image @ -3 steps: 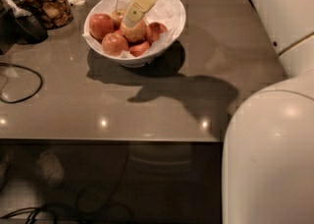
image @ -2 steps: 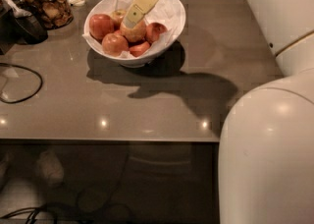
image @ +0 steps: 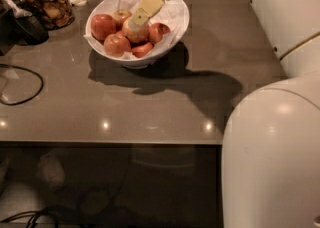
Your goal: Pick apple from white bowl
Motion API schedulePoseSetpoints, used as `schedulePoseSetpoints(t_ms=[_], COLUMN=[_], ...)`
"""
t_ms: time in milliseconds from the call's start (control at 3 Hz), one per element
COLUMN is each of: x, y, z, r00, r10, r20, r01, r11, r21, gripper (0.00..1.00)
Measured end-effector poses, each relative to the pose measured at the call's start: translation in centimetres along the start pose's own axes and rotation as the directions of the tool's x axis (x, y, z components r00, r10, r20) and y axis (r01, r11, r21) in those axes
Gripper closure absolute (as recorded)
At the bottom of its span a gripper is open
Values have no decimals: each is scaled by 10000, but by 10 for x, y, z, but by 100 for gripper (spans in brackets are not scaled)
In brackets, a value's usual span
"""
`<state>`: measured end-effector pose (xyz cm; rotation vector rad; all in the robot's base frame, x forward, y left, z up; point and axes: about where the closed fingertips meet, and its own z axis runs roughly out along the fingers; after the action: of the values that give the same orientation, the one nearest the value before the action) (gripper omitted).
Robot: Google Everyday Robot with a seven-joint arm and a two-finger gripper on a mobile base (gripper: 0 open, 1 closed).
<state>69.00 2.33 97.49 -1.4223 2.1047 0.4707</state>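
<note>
Slanting in from one o'clock, the pincer point(image: 137, 21) rests atop the pale apple point(image: 132, 35) at the white bowl's point(image: 181, 13) centre (its opening and hold, I cannot tell). A shallow grip could squirt the round fruit toward the redder apples point(image: 102, 25) at nine o'clock, or snag the paper lining point(image: 172, 12).

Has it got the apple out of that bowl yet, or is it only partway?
Partway. Done: the gripper is inside the white bowl, right at the top of the pale apple. In hand: the grasp itself; whether it is open or closed, and whether it has a grip, I cannot tell. Left: lifting it out, since the apple lies in the bowl among the redder apples.
</note>
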Motion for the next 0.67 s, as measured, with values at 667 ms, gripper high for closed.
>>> schedulePoseSetpoints(t_ms=[667], x=[-1], y=[0], z=[4], r00=[10000], r10=[-12], r20=[8], r01=[12], r11=[10000], r21=[-42], gripper=[8])
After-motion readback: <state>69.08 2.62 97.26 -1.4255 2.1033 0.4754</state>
